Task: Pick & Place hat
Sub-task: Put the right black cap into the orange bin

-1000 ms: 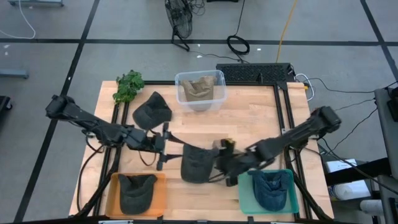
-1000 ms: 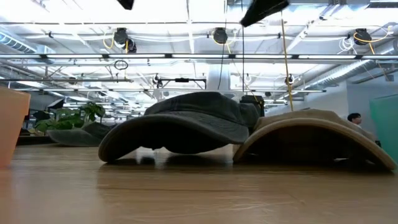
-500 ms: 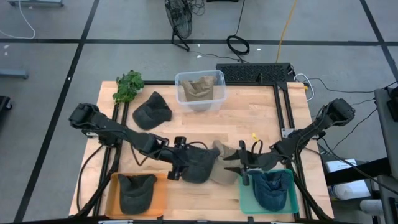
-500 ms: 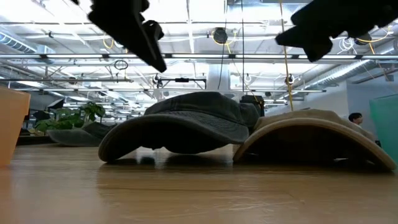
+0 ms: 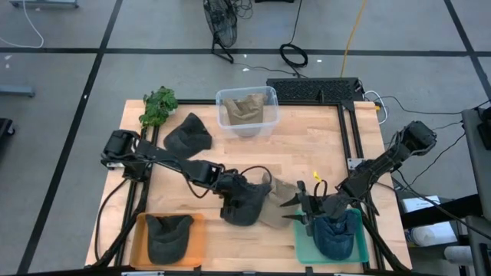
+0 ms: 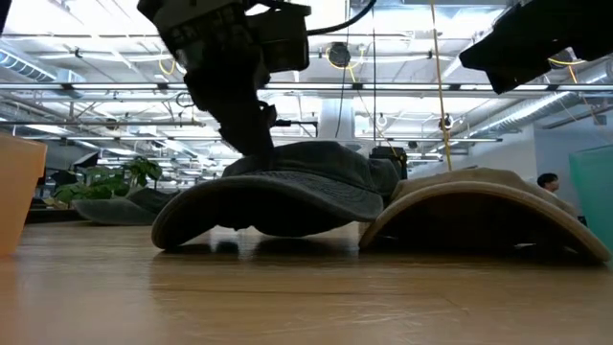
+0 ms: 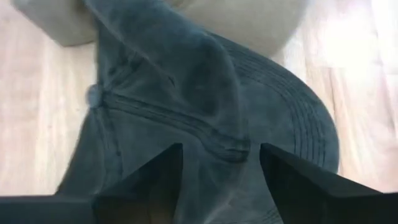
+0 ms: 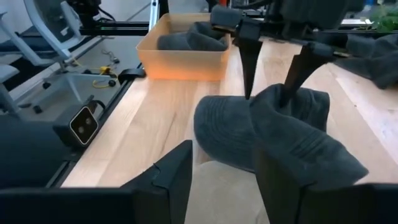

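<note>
grey hat (image 5: 244, 204): dark charcoal, stitched brim
tan hat (image 5: 278, 205): beige
left tray (image 5: 199, 239): orange
right tray (image 5: 302, 238): teal
blue hat (image 5: 335, 238): navy
table (image 5: 307, 149): light wood
plant (image 5: 159, 105): green

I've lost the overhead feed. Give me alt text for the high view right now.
The left tool is down on the dark cap at the table's front middle, fingers open. The cap overlaps a tan hat. The right tool hovers open beside the teal bin.
</note>
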